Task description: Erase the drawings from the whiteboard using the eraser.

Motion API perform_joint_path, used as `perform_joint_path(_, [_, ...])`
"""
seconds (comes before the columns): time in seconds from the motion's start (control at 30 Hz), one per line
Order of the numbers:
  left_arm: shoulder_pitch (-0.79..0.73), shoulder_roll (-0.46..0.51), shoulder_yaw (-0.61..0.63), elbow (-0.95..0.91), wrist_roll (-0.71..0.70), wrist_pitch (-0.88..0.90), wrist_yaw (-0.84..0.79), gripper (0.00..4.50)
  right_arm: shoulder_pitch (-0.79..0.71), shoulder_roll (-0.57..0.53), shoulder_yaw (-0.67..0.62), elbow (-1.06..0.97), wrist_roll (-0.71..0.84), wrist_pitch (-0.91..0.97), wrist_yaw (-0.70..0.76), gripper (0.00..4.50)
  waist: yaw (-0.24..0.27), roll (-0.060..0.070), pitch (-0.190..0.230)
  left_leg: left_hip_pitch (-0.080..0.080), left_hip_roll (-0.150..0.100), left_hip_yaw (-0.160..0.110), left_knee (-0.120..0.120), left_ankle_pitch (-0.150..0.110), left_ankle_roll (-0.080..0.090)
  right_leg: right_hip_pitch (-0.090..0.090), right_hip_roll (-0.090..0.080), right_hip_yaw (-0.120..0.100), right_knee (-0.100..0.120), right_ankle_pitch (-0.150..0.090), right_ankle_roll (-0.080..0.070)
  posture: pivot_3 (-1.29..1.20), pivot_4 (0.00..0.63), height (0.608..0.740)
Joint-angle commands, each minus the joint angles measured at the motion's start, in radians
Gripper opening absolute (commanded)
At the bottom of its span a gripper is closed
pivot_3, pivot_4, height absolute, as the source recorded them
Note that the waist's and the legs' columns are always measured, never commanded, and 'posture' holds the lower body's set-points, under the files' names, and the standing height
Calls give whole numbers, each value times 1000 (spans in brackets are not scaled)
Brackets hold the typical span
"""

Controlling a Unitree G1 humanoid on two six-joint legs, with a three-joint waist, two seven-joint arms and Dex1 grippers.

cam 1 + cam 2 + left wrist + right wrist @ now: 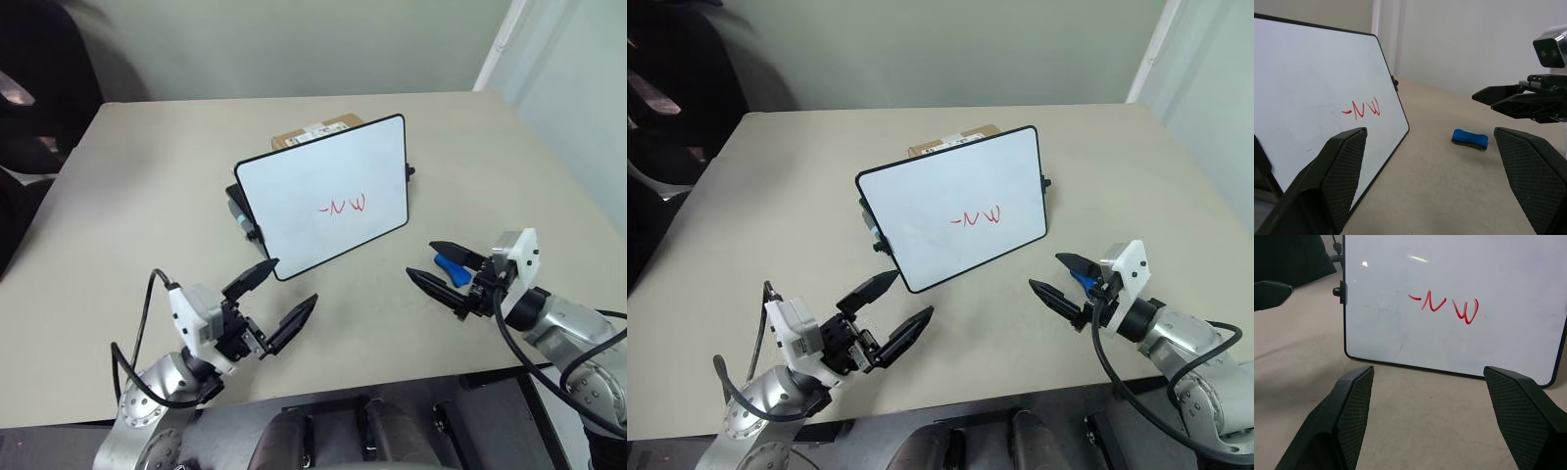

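Leaning tilted on the beige table, the whiteboard carries the red drawings near its middle. Both grippers, left gripper and right gripper, hover near with jaws spread wide, holding nothing. The blue eraser lies flat beneath the right gripper.

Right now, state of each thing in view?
whiteboard: propped up tilted on the table, leaning back against a box
drawings: still on the board, not erased
eraser: lying flat on the table, not held
left gripper: open, empty
right gripper: open, empty, above the eraser
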Motion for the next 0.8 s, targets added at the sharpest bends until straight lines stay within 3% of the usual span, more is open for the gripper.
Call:
perform_joint_path(0.03, [4, 0, 13, -39, -13, -7, 9, 4500, -2, -17, -20, -23, 3, -12, -5, 3792, 0, 0, 0, 0, 0, 0, 0, 0, 0, 0, 0, 0, 0, 0, 0, 0, 150, 740])
perform_joint_path(0.5, [-24, 6, -4, -3, -27, 3, -9, 4500, -15, -75, -60, -2, -11, 103, -124, 3792, 0, 0, 0, 1, 0, 0, 0, 0, 0, 1, 0, 0, 0, 0, 0, 0, 150, 740])
perform_joint_path(0.8, [-21, 0, -16, -8, -27, 8, -9, 4500, -123, -106, 23, 110, -92, 276, -241, 3792, 0, 0, 0, 1, 0, 0, 0, -1, 1, 0, 0, 0, 0, 0, 1, 0, 150, 740])
